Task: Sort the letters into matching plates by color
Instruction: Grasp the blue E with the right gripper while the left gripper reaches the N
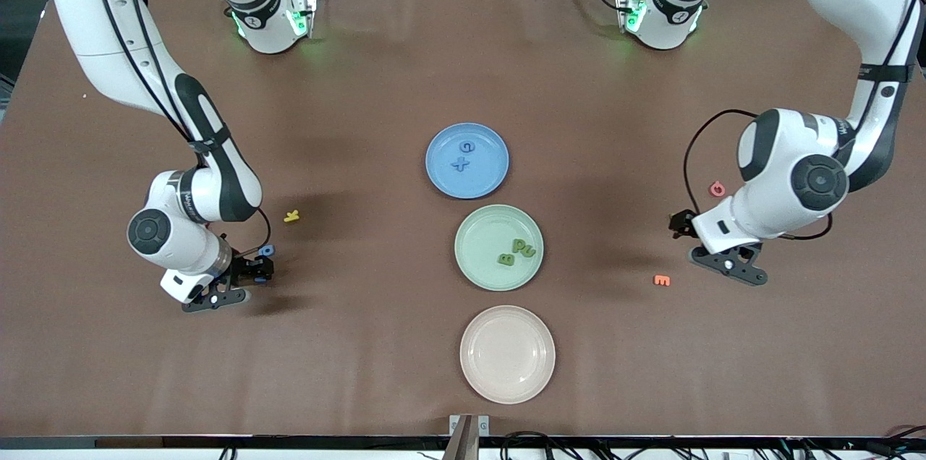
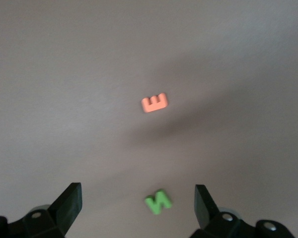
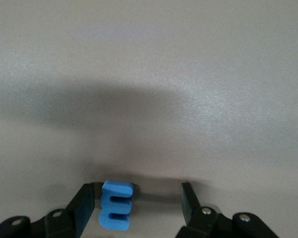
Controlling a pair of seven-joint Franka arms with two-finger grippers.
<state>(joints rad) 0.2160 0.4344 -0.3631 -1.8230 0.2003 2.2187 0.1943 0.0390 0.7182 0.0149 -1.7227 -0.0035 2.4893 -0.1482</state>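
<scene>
My right gripper (image 1: pixel 257 268) is open and low at the table, toward the right arm's end. A blue letter E (image 3: pixel 116 206) lies between its fingers, touching one finger (image 3: pixel 84 198); it also shows in the front view (image 1: pixel 267 251). My left gripper (image 1: pixel 680 223) is open toward the left arm's end, over a green letter N (image 2: pixel 158 202) that lies between its fingers (image 2: pixel 69 198). The blue plate (image 1: pixel 441 178) holds two blue letters (image 1: pixel 461 163). The mint green plate (image 1: pixel 474 268) holds green letters (image 1: pixel 506 258).
A yellow letter (image 1: pixel 291 215) lies beside the right arm. An orange E (image 1: pixel 662 280) (image 2: pixel 154 102) and a red letter (image 1: pixel 717 189) lie near the left gripper. A cream-pink plate (image 1: pixel 481 380) sits nearest the front camera.
</scene>
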